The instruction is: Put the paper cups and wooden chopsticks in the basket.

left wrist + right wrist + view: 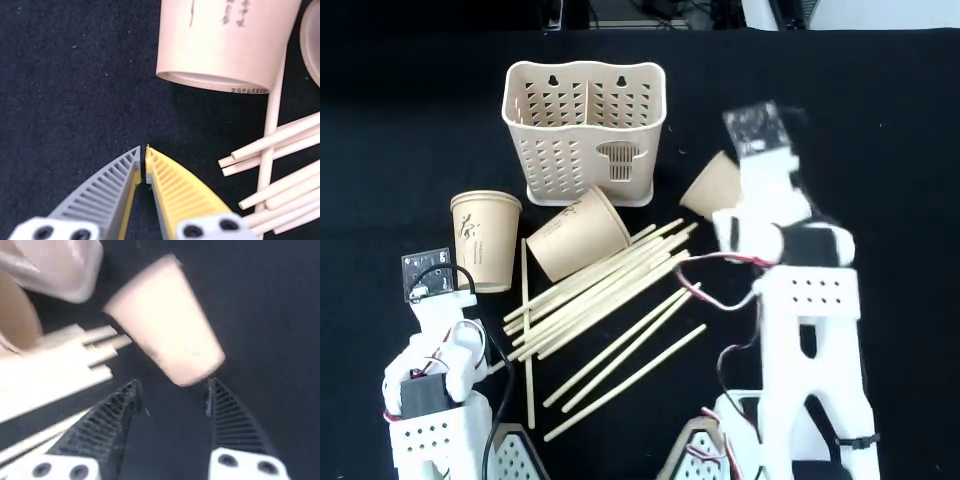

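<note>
I am seeing soft, even light falling from above in the high view. The black tablecloth (400,120) is swallowing almost every shadow, so the pale basket (585,110) in the upper middle of the frame and the chopsticks (610,300) are standing out brightly. The white right arm (810,310) at the lower right is glaring slightly. In the left wrist view the nearest cup (225,40) is showing crisp. In the right wrist view a paper cup (165,335) is smearing with blur, and the chopsticks beside it are washing out nearly white.
</note>
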